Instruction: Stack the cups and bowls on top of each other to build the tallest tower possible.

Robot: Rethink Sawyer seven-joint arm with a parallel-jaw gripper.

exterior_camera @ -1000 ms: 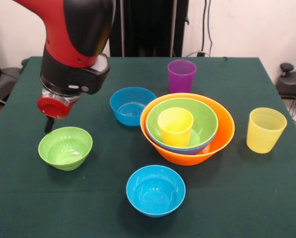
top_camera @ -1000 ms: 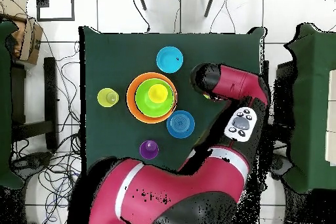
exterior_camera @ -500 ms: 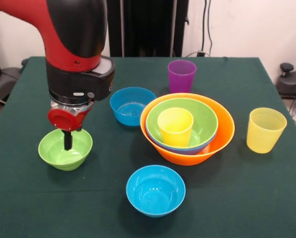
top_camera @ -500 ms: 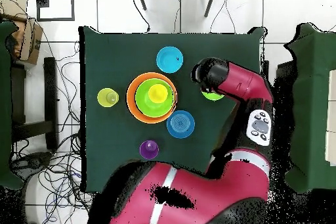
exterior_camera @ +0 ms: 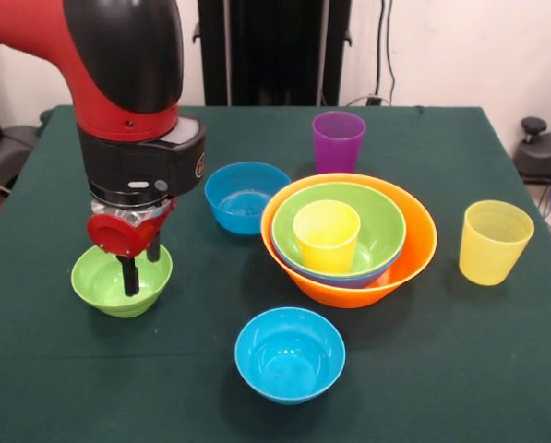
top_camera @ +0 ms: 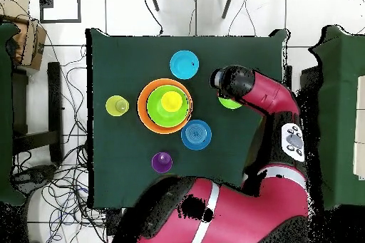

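Tower (exterior_camera: pixel 349 242) partly built, front view: big orange bowl (exterior_camera: pixel 413 249) as base, a blue bowl (exterior_camera: pixel 335 274) showing only as a rim inside it, a medium green bowl (exterior_camera: pixel 381 221) in that, and an opaque yellow cup (exterior_camera: pixel 326 235) upright in the middle. So 4 pieces nested, 5 still loose on the green cloth worktop (exterior_camera: pixel 497 369): small green bowl (exterior_camera: pixel 104 277), 2 small blue bowls (exterior_camera: pixel 289 355) (exterior_camera: pixel 245 197), purple cup (exterior_camera: pixel 338 140), ribbed pale yellow cup (exterior_camera: pixel 493 242). Gripper (exterior_camera: pixel 138 277) reaches down into the small green bowl, 2 black fingers (exterior_camera: pixel 129 277) wide apart, one inside the bowl and one at its far rim; looks like a rim grasp not closed yet. Everything is glossy smooth plastic, bowls round, cups tapered.

Overhead view: tower (top_camera: pixel 165 105) sits mid worktop, loose blue bowls (top_camera: pixel 184 64) (top_camera: pixel 196 135) on either side of it, pale yellow cup (top_camera: pixel 117 105) and purple cup (top_camera: pixel 162 162) well apart. Arm covers most of the small green bowl (top_camera: pixel 229 103); fingers hidden here.
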